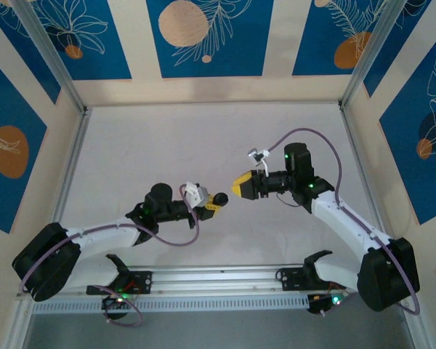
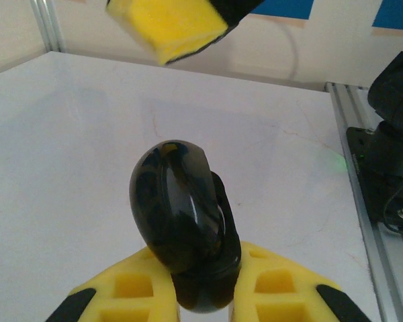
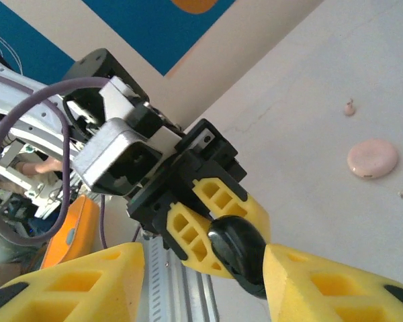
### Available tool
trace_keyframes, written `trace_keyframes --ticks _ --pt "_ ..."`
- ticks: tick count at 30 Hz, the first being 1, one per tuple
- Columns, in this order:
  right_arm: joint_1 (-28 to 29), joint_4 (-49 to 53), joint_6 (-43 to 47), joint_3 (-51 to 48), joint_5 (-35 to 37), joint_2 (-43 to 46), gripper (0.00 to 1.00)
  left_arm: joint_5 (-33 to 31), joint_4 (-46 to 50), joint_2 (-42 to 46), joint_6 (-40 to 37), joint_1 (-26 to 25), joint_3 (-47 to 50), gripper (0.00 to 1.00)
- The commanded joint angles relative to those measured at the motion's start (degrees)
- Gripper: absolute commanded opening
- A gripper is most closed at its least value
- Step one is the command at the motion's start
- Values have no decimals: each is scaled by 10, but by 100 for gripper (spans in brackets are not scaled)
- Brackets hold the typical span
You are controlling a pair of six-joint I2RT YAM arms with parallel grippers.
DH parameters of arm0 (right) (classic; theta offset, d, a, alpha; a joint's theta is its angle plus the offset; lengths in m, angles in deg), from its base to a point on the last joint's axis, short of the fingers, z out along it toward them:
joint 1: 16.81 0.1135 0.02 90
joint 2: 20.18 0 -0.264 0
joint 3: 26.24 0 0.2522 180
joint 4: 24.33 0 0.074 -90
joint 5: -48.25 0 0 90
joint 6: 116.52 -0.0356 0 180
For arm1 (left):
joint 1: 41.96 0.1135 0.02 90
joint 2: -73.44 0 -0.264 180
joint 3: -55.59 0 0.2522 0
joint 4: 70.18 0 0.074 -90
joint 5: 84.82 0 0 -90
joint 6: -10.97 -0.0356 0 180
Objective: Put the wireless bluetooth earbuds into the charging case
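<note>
above the middle of the white table, the left gripper is clamped on a glossy black charging case (whether its lid is up, i cannot tell). just apart, the right gripper faces it, jaws parted and empty. a tiny pale pinkish earbud lies on the table near a round pink disc.

The right tool, blurred, runs off the top edge. The bottom of the charging case is hidden between the fingers of the left tool.
</note>
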Motion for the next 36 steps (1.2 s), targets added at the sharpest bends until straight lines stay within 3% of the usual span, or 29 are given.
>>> trace_keyframes --ticks 1,7,17,32,36 --pt "11 32 31 23 -12 -26 50 46 -26 -4 7 -2 -17 15" --pt "32 34 48 49 -37 -60 50 69 -31 -14 14 -2 -26 15" --pt "52 60 76 42 -86 -64 44 49 -28 -10 15 -2 -25 15" --pt "69 154 118 23 -46 -50 35 43 -52 15 23 -2 -14 15" --pt "54 87 87 -5 -43 -4 43 48 -54 16 25 -1 -13 15"
